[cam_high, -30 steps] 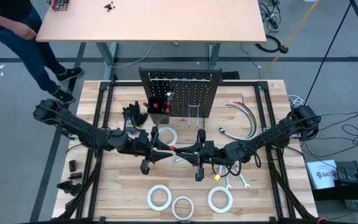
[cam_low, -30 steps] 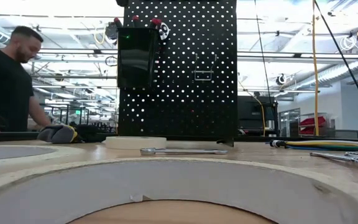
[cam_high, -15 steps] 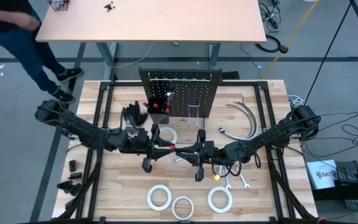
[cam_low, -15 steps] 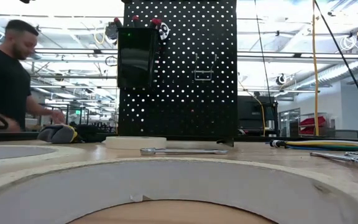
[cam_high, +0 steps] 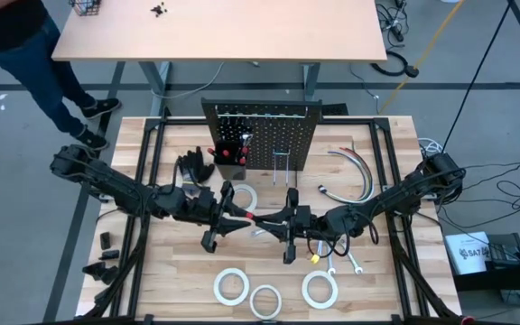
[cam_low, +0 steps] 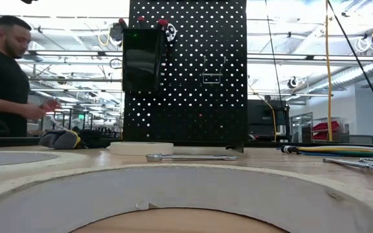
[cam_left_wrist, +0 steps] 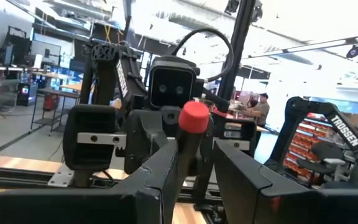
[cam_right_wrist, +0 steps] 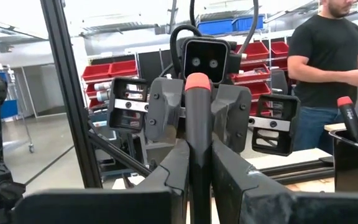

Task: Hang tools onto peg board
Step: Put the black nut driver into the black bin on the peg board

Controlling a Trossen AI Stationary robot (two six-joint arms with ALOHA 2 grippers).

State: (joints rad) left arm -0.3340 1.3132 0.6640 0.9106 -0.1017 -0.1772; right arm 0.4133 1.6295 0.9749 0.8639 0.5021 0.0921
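Bin point(cam_low: 139, 59) on peg board point(cam_low: 206, 97) holds red-capped screwdrivers point(cam_low: 162, 23).

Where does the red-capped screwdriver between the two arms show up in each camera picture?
High view: screwdriver at mid-table, between left gripper and right gripper.
Low view: not in it.
Left wrist view: mid-picture, red cap just past that arm's fingers.
Right wrist view: mid-picture, clamped between that arm's fingers.
Shared landmark: the black bin, seen in high, low and right wrist views.
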